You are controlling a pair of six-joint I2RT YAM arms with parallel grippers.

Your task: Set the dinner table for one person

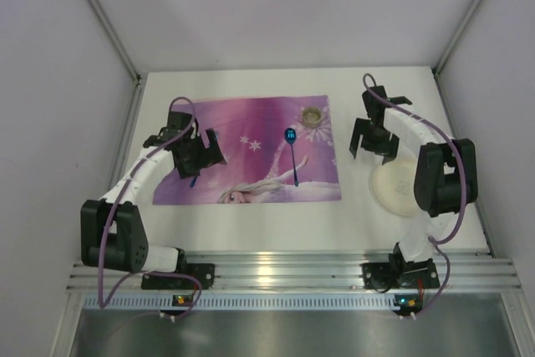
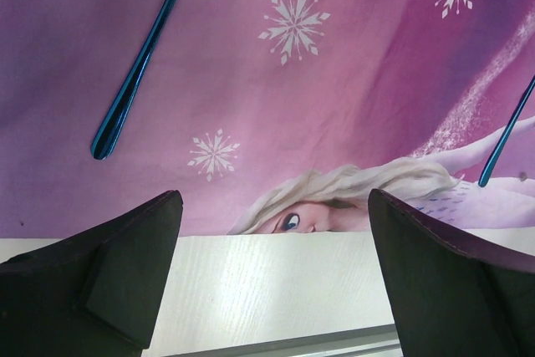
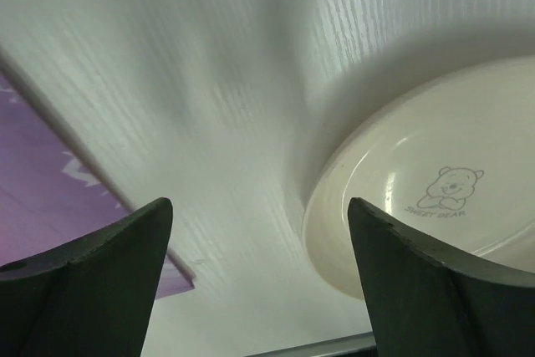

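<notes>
You had the left gripper (image 2: 272,206) over the placemat (image 2: 351,64), the right gripper (image 3: 259,206) just beside the plate (image 3: 393,198); both fingers apart, empty.

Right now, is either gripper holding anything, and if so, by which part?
Nothing is held. The left gripper is open above the placemat, and the right gripper is open beside the plate. The gap between each pair of fingers is empty.

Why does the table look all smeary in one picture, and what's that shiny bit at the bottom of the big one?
Right wrist: the dinner table looks streaky, probably blur, though the bear print on the plate reads clearly. Top external: light glares off the metal rail. Left wrist: the placemat is sharp, the left pincer dark.
</notes>
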